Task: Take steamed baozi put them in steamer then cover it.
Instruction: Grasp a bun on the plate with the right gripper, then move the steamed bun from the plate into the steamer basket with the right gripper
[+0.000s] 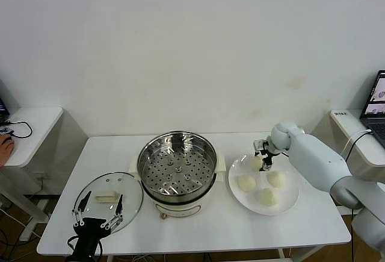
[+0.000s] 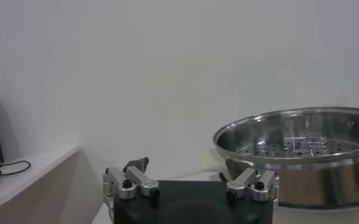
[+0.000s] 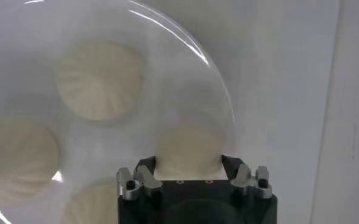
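Right, head view first: the steamer (image 1: 177, 171) is sitting mid-worktop (image 1: 198, 229), uncovered, perforated tray showing, nothing lying inside it. Just to its right a white plate (image 1: 290, 202) is carrying four steamed baozi (image 1: 246, 182). The right gripper (image 1: 263, 163) is reaching down over the back bun on the plate; its jaws are straddling that bun, but from up here the arm's wrist is hiding whether they are touching it. The right arm is running off the frame's right edge. Left of the steamer a glass lid (image 1: 126, 196) with a white handle is lying flat on the worktop. The left gripper (image 1: 97, 212) is hovering over the lid's near edge, jaws spread apart, and its arm is getting cut off by the bottom edge.

Left wrist view: the left gripper (image 2: 191, 182) is showing its knuckles and two dark fingers, one on each side; fingertips are sitting spread apart inside the frame. The steamer (image 2: 301, 155) is standing just beyond it, cut off at the side, tray holes visible under the rim.

Right wrist view: the right gripper (image 3: 188, 164) is sitting with jaws apart on either side of one steamed baozi (image 3: 188, 149), both tips close against its flanks, not clearly squeezing. Three more buns are lying blurred on the plate (image 3: 222, 97), two of them clipped by the frame edges.
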